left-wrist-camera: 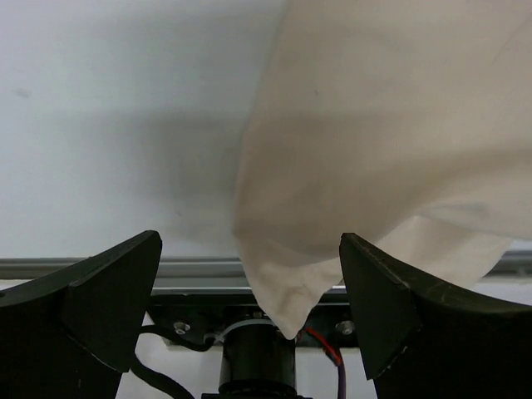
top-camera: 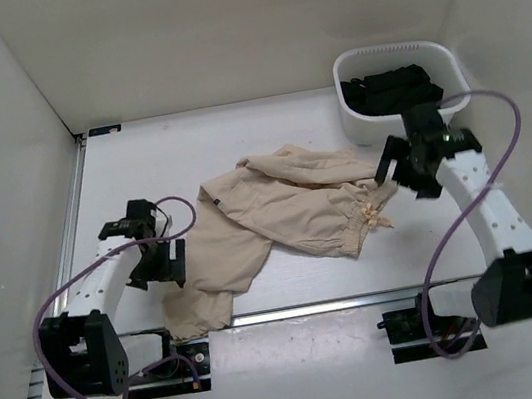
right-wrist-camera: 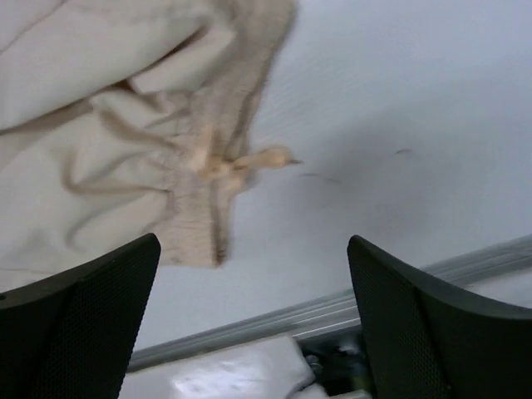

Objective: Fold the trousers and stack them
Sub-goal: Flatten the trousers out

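The beige trousers [top-camera: 278, 213] lie crumpled across the middle of the table. One leg runs to the near edge and its end hangs over the rail [top-camera: 198, 311]. The wrinkled waist with a drawstring knot [top-camera: 377, 210] is at the right. My left gripper [top-camera: 159, 260] is open just left of that leg; in the left wrist view the leg's end [left-wrist-camera: 366, 158] hangs between and beyond the fingers [left-wrist-camera: 108, 291]. My right gripper [top-camera: 405, 169] is open and empty above the table, right of the waist [right-wrist-camera: 199, 158].
A white basket [top-camera: 359, 116] at the back right holds a black garment [top-camera: 392, 88]. White walls enclose the table on three sides. A metal rail [top-camera: 343, 302] runs along the near edge, with the arm bases in front of it.
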Robot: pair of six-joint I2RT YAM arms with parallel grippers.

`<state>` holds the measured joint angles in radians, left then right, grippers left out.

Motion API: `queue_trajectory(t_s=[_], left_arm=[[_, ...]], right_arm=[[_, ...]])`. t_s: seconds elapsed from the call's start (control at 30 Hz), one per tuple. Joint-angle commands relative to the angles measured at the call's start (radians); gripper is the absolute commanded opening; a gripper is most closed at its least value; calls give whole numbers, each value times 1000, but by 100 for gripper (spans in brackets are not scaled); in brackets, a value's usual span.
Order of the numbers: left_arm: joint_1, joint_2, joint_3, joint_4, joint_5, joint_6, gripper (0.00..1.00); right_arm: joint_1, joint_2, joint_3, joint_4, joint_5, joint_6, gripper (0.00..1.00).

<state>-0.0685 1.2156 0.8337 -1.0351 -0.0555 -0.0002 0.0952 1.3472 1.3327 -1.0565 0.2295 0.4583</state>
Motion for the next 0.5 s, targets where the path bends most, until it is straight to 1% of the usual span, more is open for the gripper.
queue_trajectory(t_s=[0.0, 0.03, 0.07, 0.1, 0.13, 0.17, 0.2, 0.23, 0.27, 0.3, 0.33, 0.4, 0.43, 0.47], left_arm=[[-48, 22, -80, 19, 39, 0, 100], [-57, 41, -94, 20, 13, 0, 100], [-68, 50, -94, 33, -3, 0, 100], [-68, 62, -94, 33, -3, 0, 100], [-89, 90, -103, 46, 6, 0, 100], [-105, 107, -114, 62, 6, 0, 100], [-122, 125, -125, 81, 6, 0, 100], [-138, 165, -134, 102, -3, 0, 100], [-172, 186, -143, 139, -15, 0, 100], [-188, 208, -157, 153, -15, 0, 100], [-200, 252, -157, 168, -26, 0, 100], [-221, 292, -166, 185, -73, 0, 100], [-221, 306, -166, 194, -73, 0, 96], [-221, 318, -166, 195, -73, 0, 83]], right_arm=[[43, -172, -328, 172, -318, 289, 96], [69, -236, -410, 300, -375, 363, 95], [104, -261, -479, 353, -407, 435, 94], [179, -276, -527, 386, -401, 548, 94], [217, -287, -576, 403, -365, 600, 94], [259, -296, -586, 433, -320, 643, 94], [343, -296, -586, 458, -277, 683, 94], [380, -268, -586, 483, -241, 739, 96], [429, -243, -569, 495, -181, 758, 96], [448, -214, -548, 480, -152, 773, 97], [462, -148, -525, 460, -113, 798, 98], [482, -70, -494, 422, -24, 830, 98], [482, -53, -494, 440, -12, 867, 98], [482, -36, -507, 454, -3, 890, 98]])
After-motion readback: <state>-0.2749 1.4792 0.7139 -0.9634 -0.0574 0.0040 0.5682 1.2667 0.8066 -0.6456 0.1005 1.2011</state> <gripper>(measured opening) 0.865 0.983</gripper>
